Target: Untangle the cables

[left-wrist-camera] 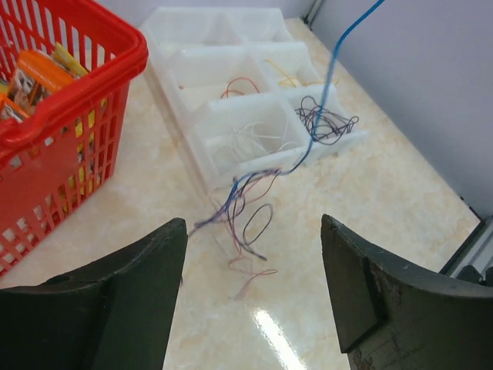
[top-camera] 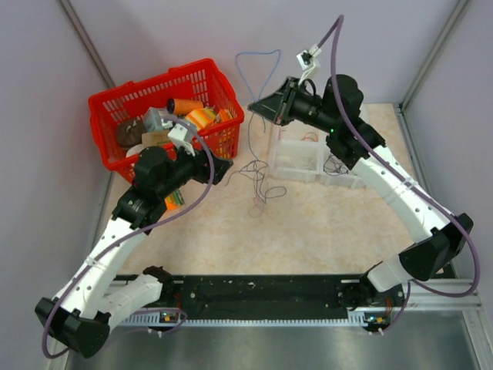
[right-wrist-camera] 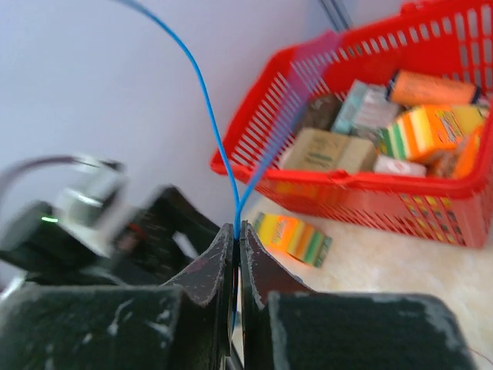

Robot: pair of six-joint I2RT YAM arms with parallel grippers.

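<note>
The right claw (right-wrist-camera: 236, 229) is pressed together on a thin blue cable (right-wrist-camera: 206, 116). The cable is pinched between the fingertips and rises in a curve in front of the pale back wall (top-camera: 169, 31). In the top view this blue cable is seen drawn up as a tall loop, and it runs down into the loose tangle of hair-thin dark blue, purple and red cables (left-wrist-camera: 245, 212), which lies on the beige marble-patterned table (left-wrist-camera: 400, 200).

The left claw (left-wrist-camera: 254, 297) is held spread wide, high over the table. Nothing is between its fingers, and the tangle lies just ahead of it.

The tangle is found between the red plastic mesh basket (left-wrist-camera: 69, 154) and the clear compartment tray (left-wrist-camera: 192, 73), just beside the tray's near edge. A dark cable bundle (left-wrist-camera: 327, 123) lies in the tray's right compartment. Open table surface is left on the near side of the tangle, toward the arm bases.
</note>
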